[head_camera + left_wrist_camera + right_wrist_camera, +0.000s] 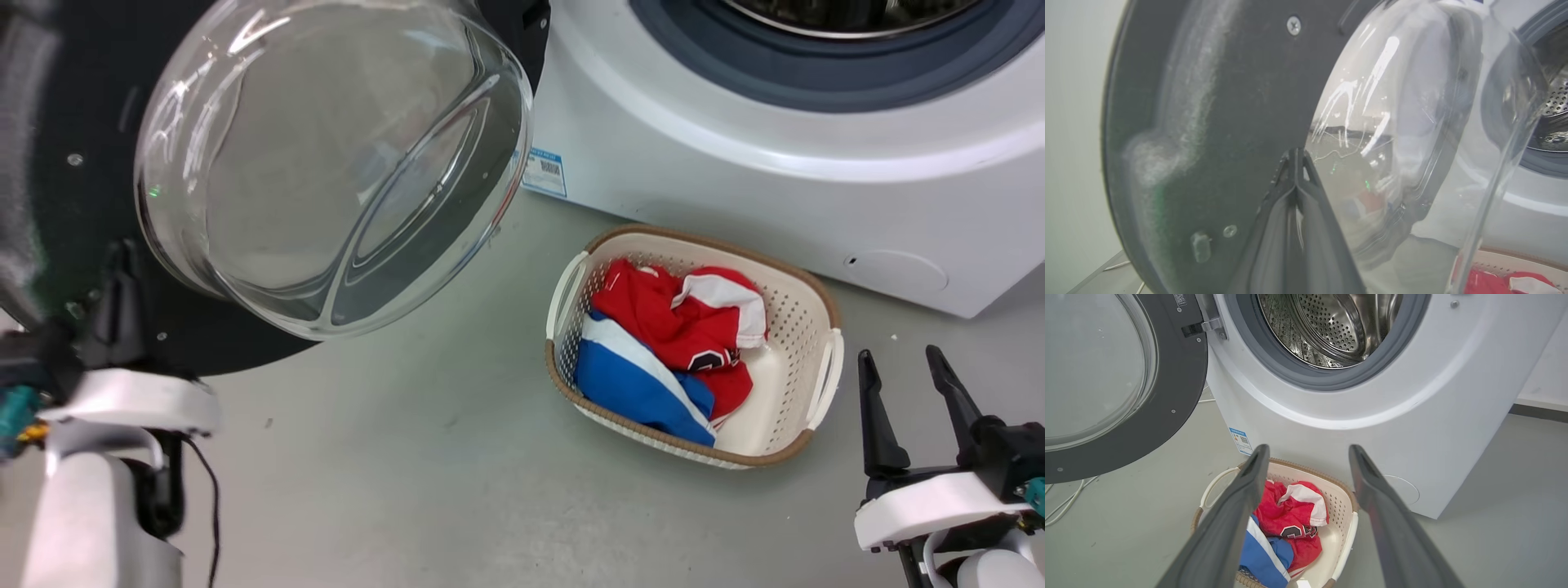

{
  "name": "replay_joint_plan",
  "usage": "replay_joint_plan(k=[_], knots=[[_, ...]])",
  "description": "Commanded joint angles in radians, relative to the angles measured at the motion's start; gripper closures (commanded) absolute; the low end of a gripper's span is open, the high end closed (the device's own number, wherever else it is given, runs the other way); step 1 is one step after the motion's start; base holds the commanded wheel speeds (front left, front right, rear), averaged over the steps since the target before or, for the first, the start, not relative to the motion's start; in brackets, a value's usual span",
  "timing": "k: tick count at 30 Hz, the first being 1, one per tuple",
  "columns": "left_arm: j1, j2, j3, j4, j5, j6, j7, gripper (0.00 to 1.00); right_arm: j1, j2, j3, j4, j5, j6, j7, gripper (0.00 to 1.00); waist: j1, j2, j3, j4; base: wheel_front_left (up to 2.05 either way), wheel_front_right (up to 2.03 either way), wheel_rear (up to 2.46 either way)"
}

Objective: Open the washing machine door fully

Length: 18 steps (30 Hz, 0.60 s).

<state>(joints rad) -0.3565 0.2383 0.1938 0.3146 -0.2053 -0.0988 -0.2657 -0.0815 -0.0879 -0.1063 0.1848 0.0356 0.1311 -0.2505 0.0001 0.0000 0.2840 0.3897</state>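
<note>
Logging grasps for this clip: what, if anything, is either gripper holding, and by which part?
Nothing is held. The left gripper is shut empty, tips at the black inner face of the washing machine door; the right gripper is open, empty.

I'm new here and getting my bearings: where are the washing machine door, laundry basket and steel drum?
washing machine door (1182, 388): right wrist view, on its black ring.
laundry basket (788, 298): head view, on its perforated inner wall.
steel drum (1331, 330): right wrist view, on its perforated wall.

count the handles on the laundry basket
2: one white handle on the basket's end nearest the washing machine door, the other on the opposite end, nearest the right gripper. None look hidden.
</note>
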Motion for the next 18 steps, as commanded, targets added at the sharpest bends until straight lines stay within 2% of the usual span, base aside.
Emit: replay_joint_plan(k=[1, 10, 18], knots=[[0.031, -0.016, -0.012, -0.021, 0.015, -0.005, 0.002, 1.00, -0.008, 0.007, -0.007, 0.004, 0.012, -0.001, -0.006, 0.00, -0.0001, 0.0000, -0.021, -0.005, 0.00, 0.00, 0.00], [0.129, -0.091, -0.088, -0.142, 0.058, -0.017, 0.002, 1.00, -0.001, 0.025, -0.014, 0.029, 0.031, -0.001, -0.014, 0.00, -0.0001, 0.0000, -0.116, -0.047, 0.00, 0.00, 0.00], [0.221, -0.150, -0.136, -0.220, 0.056, -0.012, 0.002, 1.00, 0.006, 0.035, -0.014, -0.010, 0.047, -0.001, -0.014, 0.00, -0.0001, 0.0000, -0.176, -0.131, 0.00, 0.00, 0.00]])
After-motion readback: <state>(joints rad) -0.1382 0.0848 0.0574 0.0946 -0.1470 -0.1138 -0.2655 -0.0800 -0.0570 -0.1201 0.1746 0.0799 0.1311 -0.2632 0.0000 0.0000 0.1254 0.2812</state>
